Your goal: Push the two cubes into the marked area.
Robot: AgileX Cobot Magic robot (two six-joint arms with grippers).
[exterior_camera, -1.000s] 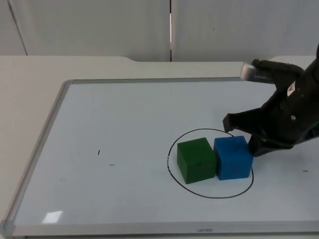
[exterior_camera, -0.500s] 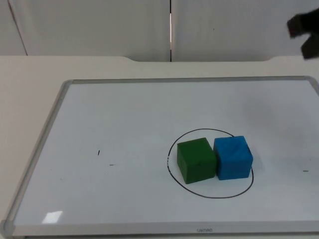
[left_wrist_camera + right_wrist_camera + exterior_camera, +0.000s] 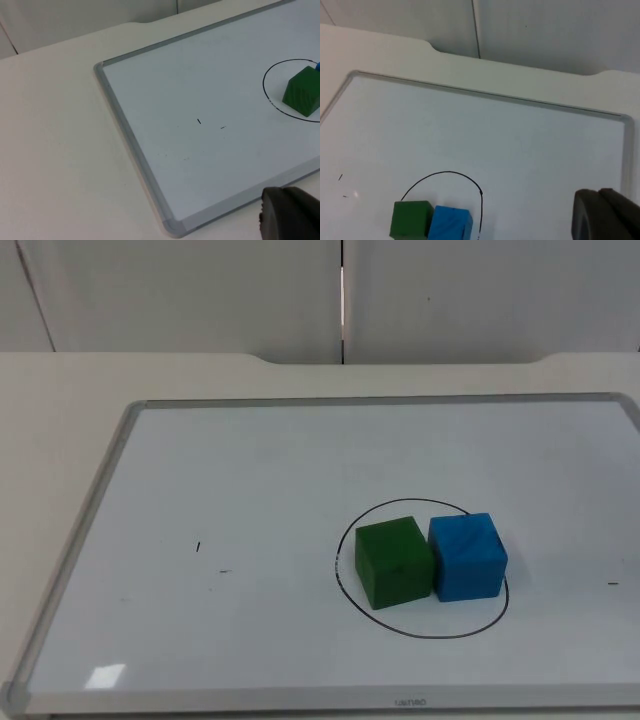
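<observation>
Cubes: green cube [image 3: 394, 562] & blue cube [image 3: 467, 556] sit touching inside drawn circle [image 3: 345, 540] on whiteboard [image 3: 180, 490]. Task looks done. My grippers: both shut.

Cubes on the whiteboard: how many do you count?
2. The green foam cube sits inside the drawn black circle; the blue foam cube touches its right side, also within the circle.

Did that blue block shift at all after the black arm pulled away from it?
No. The blue cube sits at the same spot inside the drawn circle, touching the green cube, just as a second ago.
</observation>
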